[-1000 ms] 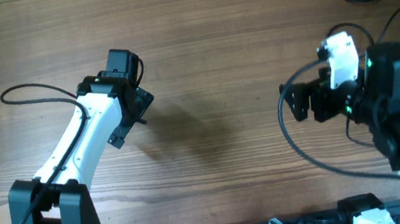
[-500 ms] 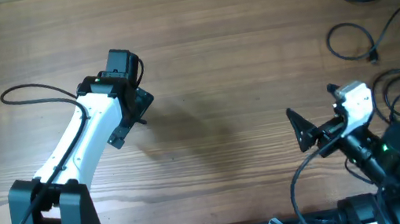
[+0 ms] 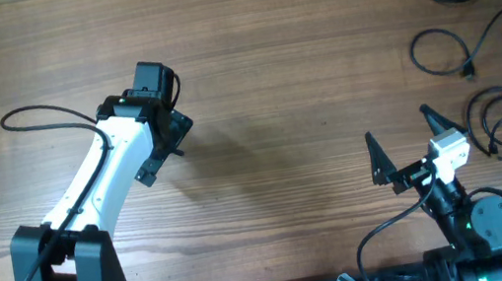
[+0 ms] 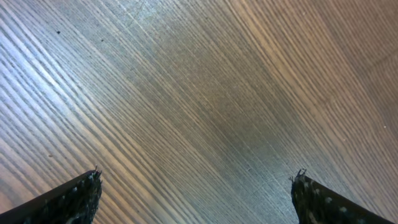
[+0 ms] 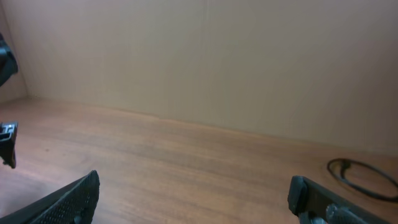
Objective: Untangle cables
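Overhead: cables [image 3: 468,68] lie as separate loops at the far right of the table [image 3: 266,39], nothing touching them. The nearest loop is just beside the right gripper [image 3: 402,138]. The left gripper [image 3: 165,151] is well apart, mid-left.

Right wrist view: one cable loop [image 5: 333,165] at lower right, a plain wall [image 5: 205,62] behind, right gripper [image 5: 194,186] released and empty.

Left wrist view: bare wood grain only, left gripper [image 4: 196,186] wide apart, holding nothing, no cable in sight.

Versus a second ago: the right arm has pulled back toward the near edge, uncovering the nearest loop. The left arm is unchanged.
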